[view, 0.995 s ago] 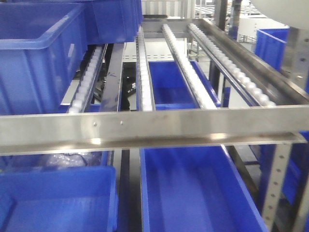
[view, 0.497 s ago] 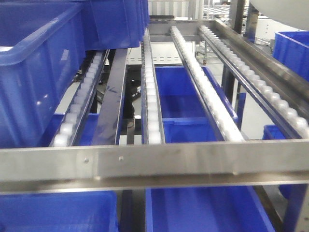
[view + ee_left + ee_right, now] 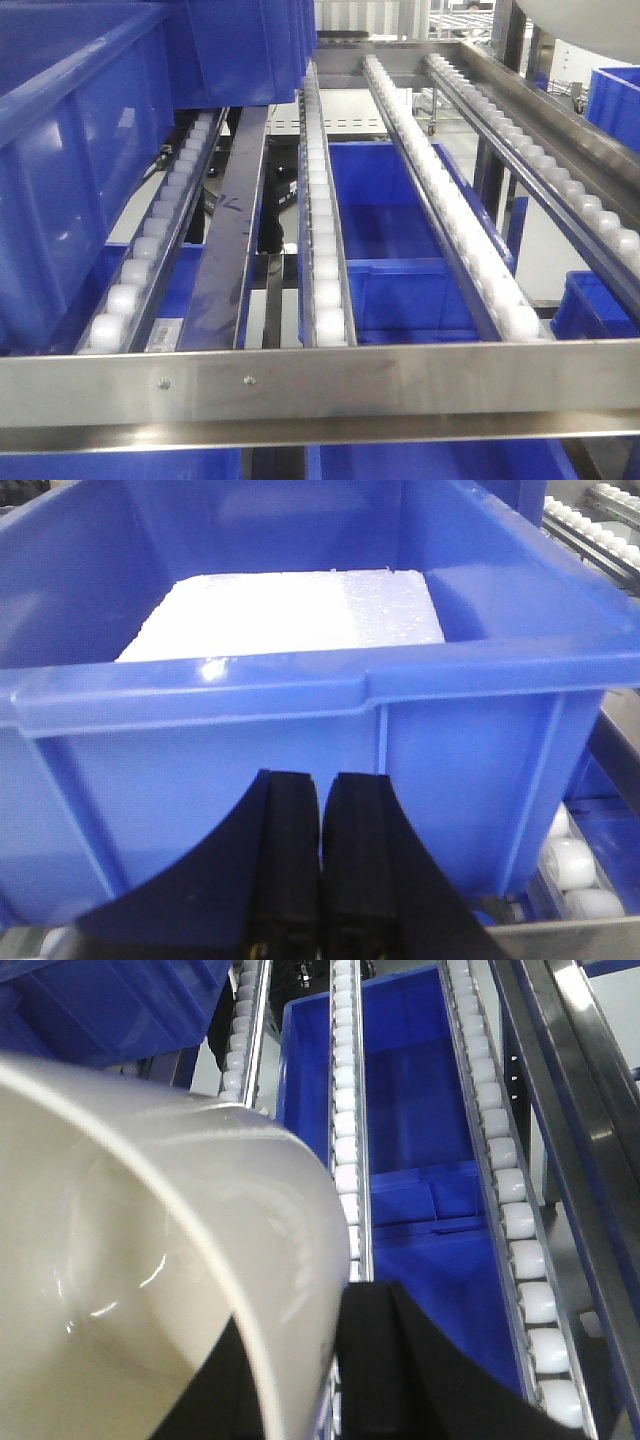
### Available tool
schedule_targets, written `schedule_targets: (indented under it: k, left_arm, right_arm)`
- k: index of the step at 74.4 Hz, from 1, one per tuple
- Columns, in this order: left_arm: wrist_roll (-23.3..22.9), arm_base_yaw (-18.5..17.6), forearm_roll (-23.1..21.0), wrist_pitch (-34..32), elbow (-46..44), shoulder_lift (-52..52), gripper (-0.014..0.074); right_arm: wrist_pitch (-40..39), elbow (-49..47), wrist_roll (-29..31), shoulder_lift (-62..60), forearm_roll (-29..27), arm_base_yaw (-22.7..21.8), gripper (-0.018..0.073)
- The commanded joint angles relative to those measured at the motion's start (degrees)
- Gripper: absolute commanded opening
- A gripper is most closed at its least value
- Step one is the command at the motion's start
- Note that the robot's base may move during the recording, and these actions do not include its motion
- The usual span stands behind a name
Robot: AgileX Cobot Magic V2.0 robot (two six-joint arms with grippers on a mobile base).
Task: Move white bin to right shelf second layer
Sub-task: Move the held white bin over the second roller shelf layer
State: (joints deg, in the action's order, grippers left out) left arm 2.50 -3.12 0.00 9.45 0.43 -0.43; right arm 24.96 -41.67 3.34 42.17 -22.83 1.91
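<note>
Ahead of you, the right shelf second layer (image 3: 320, 385) slopes away in white roller lanes behind its steel front rail. Your right claw (image 3: 305, 1360) grips the white bin (image 3: 150, 1260) by its rim, above those lanes. Your left claw (image 3: 322, 810) is clenched empty, just before a blue crate (image 3: 300, 695) holding a white foam slab (image 3: 290, 610).

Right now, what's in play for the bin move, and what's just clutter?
Job:
white bin
right fingers, clamped on its rim
roller shelf

Clutter:
blue crates
white slab inside one crate
left fingers, shut, empty
</note>
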Motion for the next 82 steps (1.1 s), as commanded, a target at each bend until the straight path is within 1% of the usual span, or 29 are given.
schedule_targets:
  k: [1, 82]
  left_arm:
    - [-0.3, -0.18, 0.0, -5.01, 2.11, -0.8, 0.0085]
    - [-0.3, -0.18, 0.0, -5.01, 2.11, -0.8, 0.0085]
  right_arm:
    - [-5.15, -1.93, 0.06, -0.08, -1.07, -0.35, 0.0055]
    - [-5.15, -1.93, 0.06, -0.08, -1.07, -0.35, 0.0055]
